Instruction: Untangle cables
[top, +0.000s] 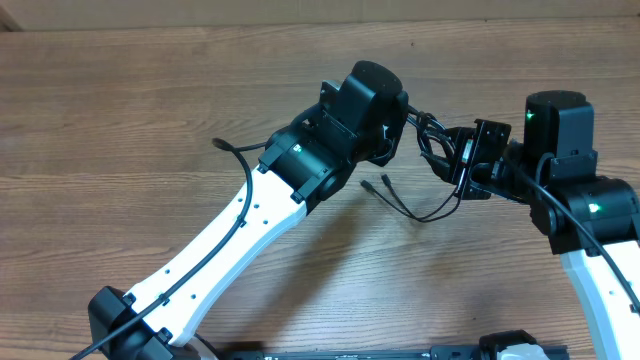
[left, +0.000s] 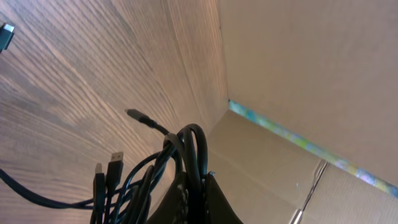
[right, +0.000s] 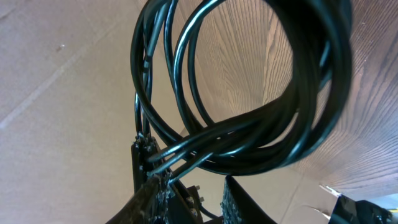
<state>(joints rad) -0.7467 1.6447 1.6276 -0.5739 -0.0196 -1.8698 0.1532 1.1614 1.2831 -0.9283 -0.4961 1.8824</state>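
Above counter (top: 120, 100): cables (right: 249, 143), left claw (left: 196, 186) clamped on them, right claw (right: 191, 186) grip indeterminable; plug tips (left: 115, 160) visible from left wrist, not right.

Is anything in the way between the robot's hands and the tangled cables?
No, nothing visible is in the way. The left gripper is shut on the cables, and the same bundle loops right at the right gripper, against its jaws.
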